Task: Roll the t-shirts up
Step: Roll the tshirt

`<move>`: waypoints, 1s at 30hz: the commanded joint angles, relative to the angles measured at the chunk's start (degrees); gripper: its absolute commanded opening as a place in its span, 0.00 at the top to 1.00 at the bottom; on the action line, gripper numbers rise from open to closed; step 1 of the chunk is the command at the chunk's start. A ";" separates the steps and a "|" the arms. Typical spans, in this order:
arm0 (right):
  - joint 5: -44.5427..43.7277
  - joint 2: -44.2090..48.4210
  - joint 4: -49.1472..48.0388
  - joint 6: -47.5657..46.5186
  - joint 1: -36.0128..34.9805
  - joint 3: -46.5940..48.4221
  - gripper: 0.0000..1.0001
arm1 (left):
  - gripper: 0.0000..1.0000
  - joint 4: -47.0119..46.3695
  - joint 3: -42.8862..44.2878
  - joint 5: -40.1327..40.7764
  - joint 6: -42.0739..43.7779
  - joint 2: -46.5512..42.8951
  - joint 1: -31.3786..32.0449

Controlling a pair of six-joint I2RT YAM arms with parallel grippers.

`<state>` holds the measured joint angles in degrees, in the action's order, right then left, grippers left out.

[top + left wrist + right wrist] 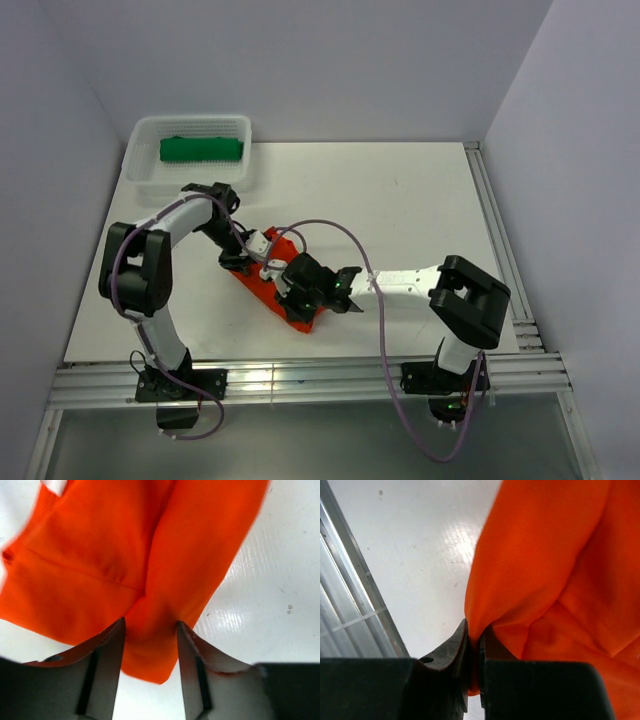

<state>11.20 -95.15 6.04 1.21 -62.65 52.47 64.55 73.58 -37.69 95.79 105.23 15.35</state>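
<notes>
The green shirt lies as a neat bundle in the basket at the far left of the table, so that one looks finished. The work in hand is the orange shirt, which lies bunched in a narrow band at the middle of the table, between the two arms and well apart from the basket.

The right gripper is clamped tight on a fold of the orange shirt near its near end, with cloth pinched between the jaws and draping away to the right. The left gripper sits low over the other end with its jaws standing apart. A ridge of orange cloth runs between the fingers, but nothing is pinched there, so only one arm has a hold.

I judge this to be mid-roll on the second shirt — a moment of taking fresh hold rather than of turning the cloth. The band looks loose and creased, not yet a tight cylinder.

The next move seems to call for the left jaws to close on the ridge between them, deep enough to catch every layer. Then both arms would need to turn the cloth over together — evenly, or the roll will skew and slacken at one end.
</notes>
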 commanded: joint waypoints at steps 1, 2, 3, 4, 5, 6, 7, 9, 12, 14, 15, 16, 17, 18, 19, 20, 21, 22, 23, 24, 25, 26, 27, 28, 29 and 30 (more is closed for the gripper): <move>7.42 1.29 0.20 4.85 4.99 -0.87 1.00 | 0.49 -2.22 -2.12 -2.82 2.83 -6.26 -1.11; 8.65 1.37 -0.24 5.03 5.87 -1.31 1.00 | 0.49 -2.85 -2.91 -3.87 2.65 -6.87 -1.46; 8.84 1.46 -0.94 5.29 6.22 -2.19 1.00 | 0.48 -3.12 -3.18 -4.40 3.26 -7.84 -1.90; 8.84 1.64 -2.16 5.73 6.49 -2.72 1.00 | 0.48 -3.73 -3.27 -5.02 3.26 -8.28 -2.86; 9.01 1.64 -2.79 5.99 6.66 -3.16 1.00 | 0.47 -3.82 -3.36 -6.33 3.18 -8.46 -3.40; 9.45 1.73 -3.31 6.25 6.75 -3.86 1.00 | 0.46 -3.74 -3.36 -7.04 3.96 -8.98 -3.84; 10.15 1.64 -4.62 6.78 7.02 -4.21 1.00 | 0.40 -3.73 -3.44 -7.74 4.40 -9.25 -4.97; 12.51 1.64 -5.69 7.48 7.80 -5.18 1.00 | 0.37 -5.75 -5.11 -9.67 4.84 -11.70 -6.12; 17.34 0.67 -7.69 8.54 9.73 -5.79 1.00 | 0.33 -12.33 -10.11 -9.77 3.97 -16.87 -6.92; 20.25 -0.12 -9.55 9.59 11.05 -6.24 1.00 | 0.32 -16.37 -14.24 -9.77 2.83 -19.70 -6.92; 21.74 -0.38 -10.26 9.95 11.76 -6.85 1.00 | 0.32 -19.17 -15.47 -9.77 2.48 -22.32 -6.92; 24.72 -0.64 -12.18 11.08 13.24 -7.29 1.00 | 0.32 -20.51 -16.62 -9.59 2.65 -23.57 -6.92; 26.05 -1.26 -13.15 11.87 13.95 -8.07 1.00 | 0.32 -21.74 -18.89 -9.59 2.65 -25.84 -6.92; 28.07 -1.78 -14.03 12.49 14.74 -8.26 1.00 | 0.32 -24.01 -20.13 -9.51 2.56 -27.00 -6.92; 31.57 -2.49 -16.13 13.98 16.32 -8.43 1.00 | 0.31 -24.82 -21.45 -9.33 3.00 -28.14 -6.92; 33.51 -4.23 -17.02 14.77 17.03 -8.70 1.00 | 0.31 -25.52 -24.07 -9.16 3.70 -29.28 -6.92; 35.01 -5.29 -17.81 15.91 17.82 -8.61 1.00 | 0.30 -27.36 -25.40 -8.98 4.66 -31.38 -6.66; 37.38 -7.22 -18.78 16.27 18.70 -8.52 1.00 | 0.30 -28.16 -28.03 -8.37 4.93 -32.36 -6.48; 38.01 -7.85 -19.14 16.71 19.14 -8.17 1.00 | 0.30 -28.43 -29.10 -7.67 6.59 -33.59 -6.22; 38.45 -8.64 -19.40 17.24 19.41 -8.08 1.00 | 0.30 -28.61 -29.98 -7.05 7.30 -33.95 -5.43; 39.41 -9.25 -19.84 17.85 19.67 -7.82 1.00 | 0.29 -28.52 -30.60 -6.44 7.83 -34.12 -4.99; 40.99 -10.30 -20.54 18.38 20.20 -7.91 1.00 | 0.29 -28.69 -31.30 -5.56 8.10 -33.95 -4.64; 41.79 -10.92 -21.33 19.34 20.46 -7.99 1.00 | 0.29 -29.04 -31.48 -5.11 8.01 -33.78 -4.11; 42.67 -12.06 -22.73 20.75 20.81 -7.91 1.00 | 0.29 -29.83 -32.09 -4.76 8.10 -33.60 -3.93; 44.76 -12.51 -23.79 21.54 21.60 -8.26 1.00 | 0.29 -30.19 -32.53 -3.71 8.79 -33.60 -3.75; 45.92 -13.03 -24.93 23.29 21.96 -8.43 1.00 | 0.29 -30.54 -32.97 -3.27 9.32 -33.60 -3.23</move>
<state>52.69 -105.84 -15.68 20.62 -41.65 44.66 37.04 41.45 -42.74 102.35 72.16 11.29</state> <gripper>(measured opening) 0.105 0.707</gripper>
